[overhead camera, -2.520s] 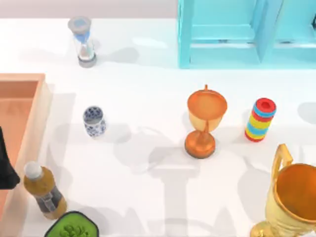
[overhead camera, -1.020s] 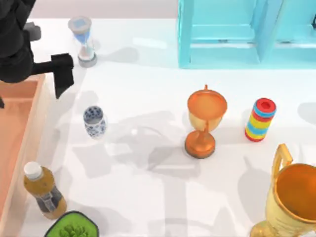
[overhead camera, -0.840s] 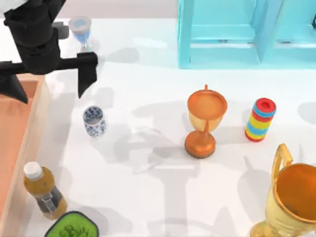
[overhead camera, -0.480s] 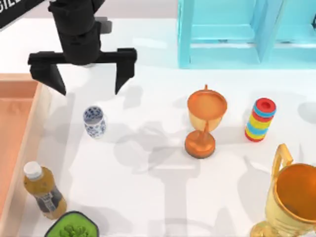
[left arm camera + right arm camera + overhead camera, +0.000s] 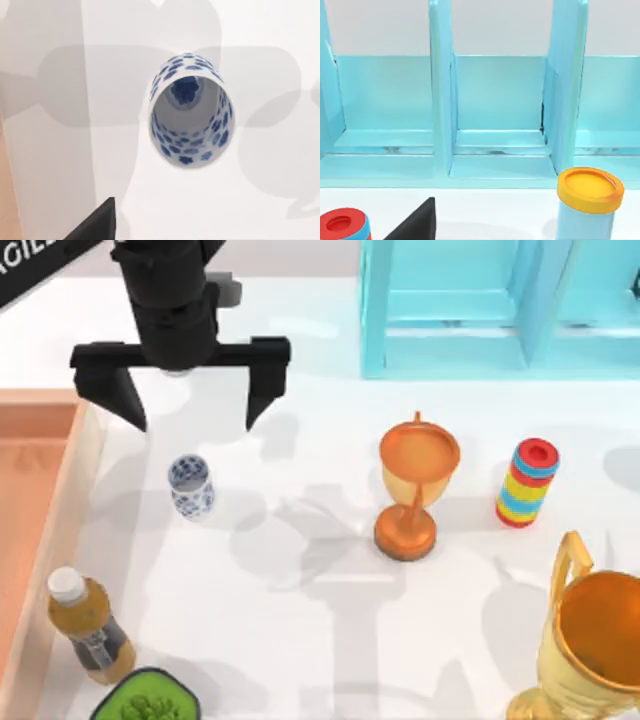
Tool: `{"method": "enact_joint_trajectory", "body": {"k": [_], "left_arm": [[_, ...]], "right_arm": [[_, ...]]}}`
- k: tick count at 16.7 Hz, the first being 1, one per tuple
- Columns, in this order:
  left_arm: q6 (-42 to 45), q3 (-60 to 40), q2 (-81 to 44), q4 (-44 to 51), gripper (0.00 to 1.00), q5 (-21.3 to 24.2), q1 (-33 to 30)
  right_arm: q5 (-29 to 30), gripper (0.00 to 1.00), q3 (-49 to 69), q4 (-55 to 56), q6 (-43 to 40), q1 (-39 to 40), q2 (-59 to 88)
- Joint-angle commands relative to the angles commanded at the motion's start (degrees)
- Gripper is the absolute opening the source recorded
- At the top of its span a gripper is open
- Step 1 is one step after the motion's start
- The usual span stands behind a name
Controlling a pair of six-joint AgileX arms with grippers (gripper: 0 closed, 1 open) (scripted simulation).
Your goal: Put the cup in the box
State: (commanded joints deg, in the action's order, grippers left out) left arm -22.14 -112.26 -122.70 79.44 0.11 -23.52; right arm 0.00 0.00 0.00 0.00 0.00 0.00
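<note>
Blue-flowered white cup (image 5: 190, 486) upright and empty at centre left, left gripper (image 5: 185, 408) spread wide above it, terracotta-lined box (image 5: 70, 470) at left edge.

Glossy porcelain cup (image 5: 190, 486), wooden box (image 5: 62, 502)

Counted: two trophies (image 5: 414, 490) (image 5: 590, 645), one cup (image 5: 189, 486), one bottle (image 5: 88, 628), one box (image 5: 62, 502), one cabinet (image 5: 500, 305), one ring stack (image 5: 526, 483).
</note>
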Motion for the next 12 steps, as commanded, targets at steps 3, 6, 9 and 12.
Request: {"method": "enact_joint_trajectory", "body": {"k": [3, 6, 9, 12], "left_arm": [[0.2, 3.8, -0.6, -4.0, 1.00, 0.1, -0.1], [0.2, 10.4, -1.7, -12.4, 1.00, 0.1, -0.1], [0.2, 16.3, -2.8, -19.3, 1.00, 0.1, -0.1], [0.2, 17.8, -3.2, -20.8, 1.00, 0.1, -0.1]], "right_arm": [[0.0, 1.00, 0.0, 0.0, 0.0, 0.0, 0.0], [0.0, 1.00, 0.0, 0.0, 0.0, 0.0, 0.0], [0.0, 1.00, 0.0, 0.0, 0.0, 0.0, 0.0], [0.0, 1.00, 0.0, 0.0, 0.0, 0.0, 0.0]]}}
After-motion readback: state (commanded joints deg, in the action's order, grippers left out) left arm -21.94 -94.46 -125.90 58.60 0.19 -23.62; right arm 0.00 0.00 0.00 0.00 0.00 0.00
